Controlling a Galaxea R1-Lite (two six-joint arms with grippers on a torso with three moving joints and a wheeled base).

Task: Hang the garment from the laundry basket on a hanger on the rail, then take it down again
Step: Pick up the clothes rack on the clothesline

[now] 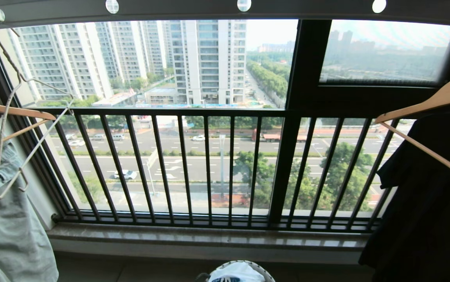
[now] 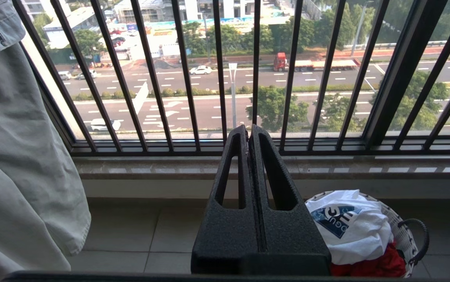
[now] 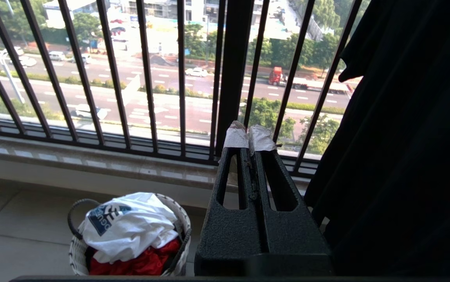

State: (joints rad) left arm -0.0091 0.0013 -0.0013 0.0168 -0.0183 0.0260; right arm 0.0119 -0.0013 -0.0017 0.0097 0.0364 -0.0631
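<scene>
Head view: you face the black window railing [image 1: 209, 168] with the street beyond. The rail [image 1: 225, 8] runs across the top edge, pierced by round holes. The hanger [image 1: 11, 129] hangs by its long hook from the leftmost hole, empty and tilted, beside a wooden hanger [image 1: 9, 113] and pale denim [image 1: 6, 219] at the left. At the right, a second wooden hanger [image 1: 432, 102] carries the black shirt [image 1: 424, 203]. Low at centre, only the rim of the basket [image 1: 266, 272] shows, with the garment [image 1: 236, 272] bunched on top. Neither arm appears here.

Left wrist view: your left gripper [image 2: 249, 131] points toward the railing, fingers [image 2: 262, 164] pressed together with nothing between them. The garment [image 2: 350, 227] lies crumpled in the basket [image 2: 403, 235], blue print facing up, over a red cloth [image 2: 369, 266]. It sits on the floor below and to one side of the fingertips, well apart from them.

Right wrist view: your right gripper [image 3: 249, 135] likewise has its fingers [image 3: 264, 172] closed flat on each other, tips wrapped in white tape, holding nothing. The black shirt [image 3: 405, 156] hangs just beside it. The garment [image 3: 131, 227] rests in the basket [image 3: 78, 254] on the floor below the sill, well apart from the fingertips, with the red cloth [image 3: 139, 264] under it.
</scene>
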